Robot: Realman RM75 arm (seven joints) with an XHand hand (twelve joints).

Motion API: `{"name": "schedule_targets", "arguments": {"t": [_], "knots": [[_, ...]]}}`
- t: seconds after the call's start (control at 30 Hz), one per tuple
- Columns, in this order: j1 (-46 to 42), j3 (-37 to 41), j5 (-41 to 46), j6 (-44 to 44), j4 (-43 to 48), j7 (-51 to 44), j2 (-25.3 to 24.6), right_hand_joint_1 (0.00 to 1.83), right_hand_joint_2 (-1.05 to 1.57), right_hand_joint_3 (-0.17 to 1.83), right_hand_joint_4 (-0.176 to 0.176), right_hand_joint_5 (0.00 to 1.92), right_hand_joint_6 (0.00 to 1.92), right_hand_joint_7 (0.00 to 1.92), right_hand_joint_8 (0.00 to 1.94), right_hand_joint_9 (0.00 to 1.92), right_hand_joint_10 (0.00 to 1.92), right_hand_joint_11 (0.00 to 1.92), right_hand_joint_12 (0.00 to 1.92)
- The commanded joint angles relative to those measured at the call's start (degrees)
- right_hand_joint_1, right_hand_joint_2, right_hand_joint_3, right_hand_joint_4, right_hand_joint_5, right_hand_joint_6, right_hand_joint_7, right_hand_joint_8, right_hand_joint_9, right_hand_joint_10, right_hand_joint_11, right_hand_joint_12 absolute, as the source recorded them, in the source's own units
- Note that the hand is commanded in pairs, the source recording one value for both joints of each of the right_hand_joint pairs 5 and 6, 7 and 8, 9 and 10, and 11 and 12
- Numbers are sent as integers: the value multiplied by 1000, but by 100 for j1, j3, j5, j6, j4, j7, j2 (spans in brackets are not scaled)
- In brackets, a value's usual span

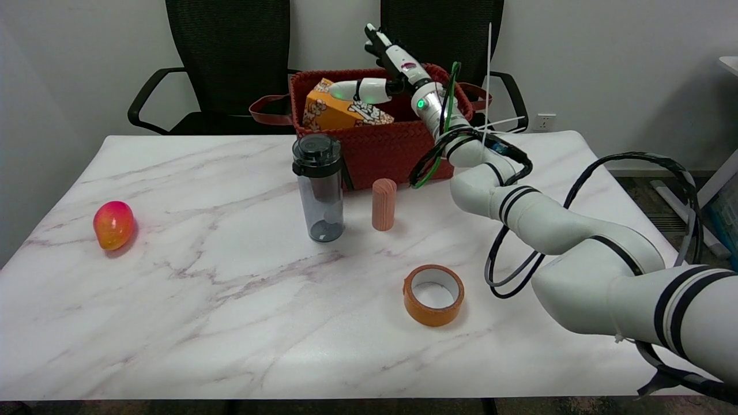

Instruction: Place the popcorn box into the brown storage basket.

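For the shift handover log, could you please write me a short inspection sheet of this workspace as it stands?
Surface: white marble-pattern table, bare patches clean.
Job's things: orange cardboard popcorn box tipped over inside brown woven storage basket.
Clutter: red-yellow mango, clear bottle with black lid, pink wooden cylinder, orange tape roll.
Hands: right hand above the basket, fingers spread, holding nothing.
Cables: black loops beside the arm.
Surroundings: two black office chairs.

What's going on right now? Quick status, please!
Right hand open, fingers spread above the basket. Popcorn box lying tipped inside the brown basket. Nothing in the way.
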Motion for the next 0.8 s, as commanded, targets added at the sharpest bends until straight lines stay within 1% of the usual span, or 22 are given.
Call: {"name": "schedule_targets", "arguments": {"t": [0.03, 0.17, 0.27, 0.43, 0.5, 0.6, 0.8], "knots": [[-152, -10, -32, -148, 285, -7, 79, 649, 685, -175, 0, 0, 0, 128, 128, 119, 119, 288, 288], [-174, -10, -40, -155, 356, -7, 110, 645, 690, -175, 0, 0, 0, 112, 112, 114, 114, 289, 289], [-241, 4, 0, -260, 587, 0, 213, 629, 694, -175, 0, 0, 0, 108, 108, 113, 113, 304, 304], [-474, 76, 28, -432, 1248, 17, 528, 606, 705, -148, 0, 0, 0, 65, 65, 75, 75, 206, 206], [-597, 78, 336, -476, 1496, 17, 699, 591, 718, -77, 0, 0, 0, 0, 0, 1, 1, 158, 158], [-726, 78, 866, -476, 1805, 17, 981, 557, 731, -68, 0, 0, 0, 0, 0, 0, 0, 120, 120], [-1066, 213, 1613, -461, 2264, -31, 1619, 539, 744, -33, 0, 0, 0, 0, 0, 0, 0, 115, 115]]}}
